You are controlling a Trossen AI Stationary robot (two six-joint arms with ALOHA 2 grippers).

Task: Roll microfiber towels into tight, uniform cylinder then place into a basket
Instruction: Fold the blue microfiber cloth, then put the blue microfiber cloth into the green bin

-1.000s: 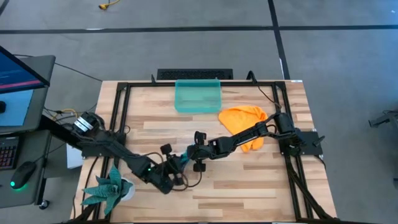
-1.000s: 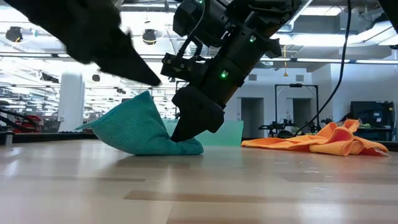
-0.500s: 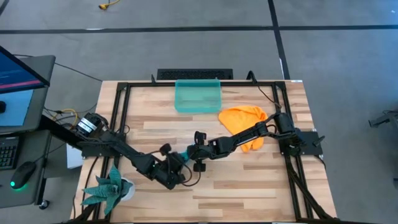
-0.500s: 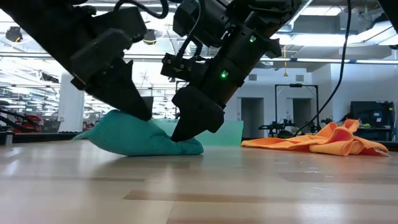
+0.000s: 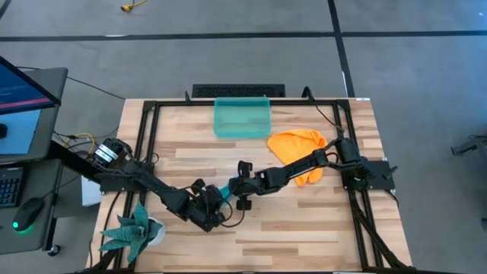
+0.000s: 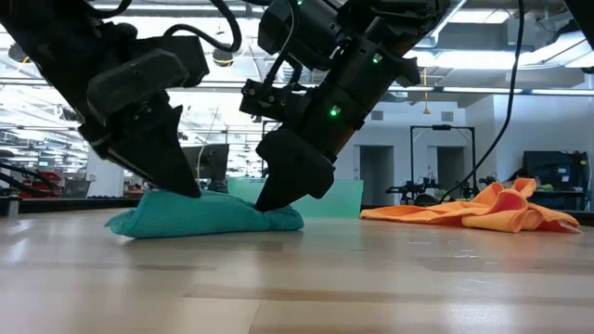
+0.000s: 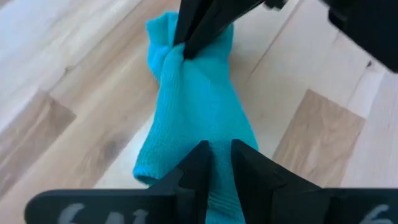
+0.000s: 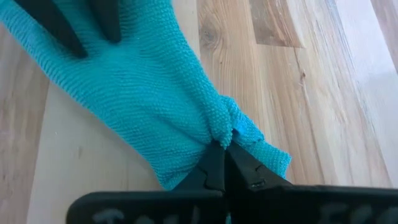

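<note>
Fingers (image 7: pixel 198 163) of the left gripper (image 7: pixel 214 155) stand only a little apart, nipping a fold of the teal towel (image 6: pixel 200 213) at its one end and pressing it down against the table (image 6: pixel 371 278). Past those tips the cloth lies low and bunched along the wood, reaching to the right gripper (image 8: pixel 225 157), whose fingers (image 8: pixel 212 163) are pinched tight on the opposite end. Beyond the right gripper's fingers, farther along that arm, the orange towel (image 5: pixel 298 146) sits crumpled in a heap, well apart from the teal one. The basket (image 5: pixel 242 118) stands at the far edge, away from both sets of fingers. In front of the left arm, at the near corner, is a potted plant (image 5: pixel 135 230).
</note>
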